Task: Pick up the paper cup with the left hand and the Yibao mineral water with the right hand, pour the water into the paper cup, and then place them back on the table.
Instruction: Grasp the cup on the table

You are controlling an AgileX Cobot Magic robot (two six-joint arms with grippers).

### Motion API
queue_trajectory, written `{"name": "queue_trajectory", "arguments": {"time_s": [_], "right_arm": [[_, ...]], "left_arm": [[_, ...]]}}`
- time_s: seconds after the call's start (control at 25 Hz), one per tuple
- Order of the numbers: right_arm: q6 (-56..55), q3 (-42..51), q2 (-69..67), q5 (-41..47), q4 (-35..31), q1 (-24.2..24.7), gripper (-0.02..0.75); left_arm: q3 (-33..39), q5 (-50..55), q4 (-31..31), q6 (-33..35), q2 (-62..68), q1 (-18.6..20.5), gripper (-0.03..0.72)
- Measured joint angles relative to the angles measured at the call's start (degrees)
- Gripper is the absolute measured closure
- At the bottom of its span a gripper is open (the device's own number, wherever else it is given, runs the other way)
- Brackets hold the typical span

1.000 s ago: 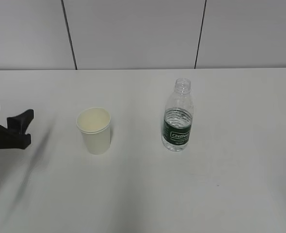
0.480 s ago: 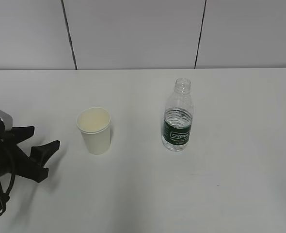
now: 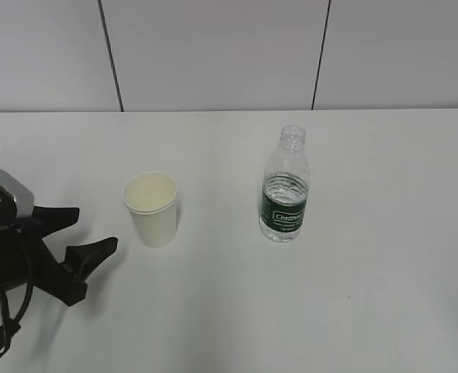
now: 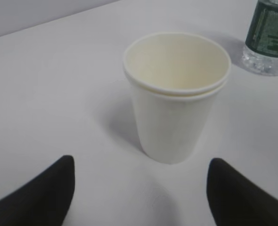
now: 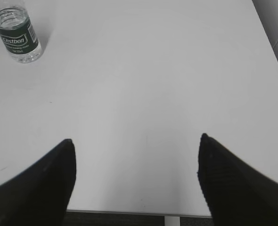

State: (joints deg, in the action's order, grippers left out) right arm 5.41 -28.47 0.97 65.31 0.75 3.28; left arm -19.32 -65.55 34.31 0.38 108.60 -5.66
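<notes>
- Against the exterior pictures from a second and half a second ago, the left hand (image 3: 88, 231) has come further in from the left edge of the table (image 3: 384, 256) and now sits nearer the paper cup (image 3: 152, 208); its grey-white wrist block shows more fully than before.
- The paper cup and the Yibao mineral water (image 3: 284, 186) have not moved between those pictures and this one.
- Left hand: its two black fingers are spread wide with nothing between them, tips pointing toward the paper cup but well short of touching it. In the left wrist view the fingers (image 4: 40, 195) flank the lower frame and the paper cup (image 4: 175, 96) stands upright ahead of the gap, free of both.
- Right hand (image 5: 136, 143): seen only in its own wrist view, fingers parted wide and empty, hovering over bare table (image 5: 153, 70) well apart from the bottle (image 5: 17, 34), which stands at the far upper left of that view.
- Count: one paper cup, upright, mouth open, cream inside.
- Count: one bottle, upright, uncapped, dark green label, standing to the right of the paper cup and clear of it; a corner of it shows in the left wrist view (image 4: 270, 36) beyond the cup.
- Count: two grippers, one per arm.
- Both task things rest on the table, the paper cup between the left hand and the bottle.
</notes>
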Motion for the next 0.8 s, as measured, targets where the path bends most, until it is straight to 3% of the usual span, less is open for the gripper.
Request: {"name": "queue_trajectory", "arguments": {"time_s": [0.16, 0.56, 0.8], "right_arm": [[0.0, 0.0, 0.0, 0.0, 0.0, 0.0, 0.146], [0.0, 0.0, 0.0, 0.0, 0.0, 0.0, 0.146], [0.0, 0.0, 0.0, 0.0, 0.0, 0.0, 0.146]], "left_arm": [[-3.05, -0.06, 3.44, -3.42, 2.06, -0.04, 0.095], [-8.44, -0.02, 6.21, -5.28, 5.49, -0.43, 0.088], [-12.34, -0.02, 6.71, -5.46, 8.03, -4.53, 0.087]]}}
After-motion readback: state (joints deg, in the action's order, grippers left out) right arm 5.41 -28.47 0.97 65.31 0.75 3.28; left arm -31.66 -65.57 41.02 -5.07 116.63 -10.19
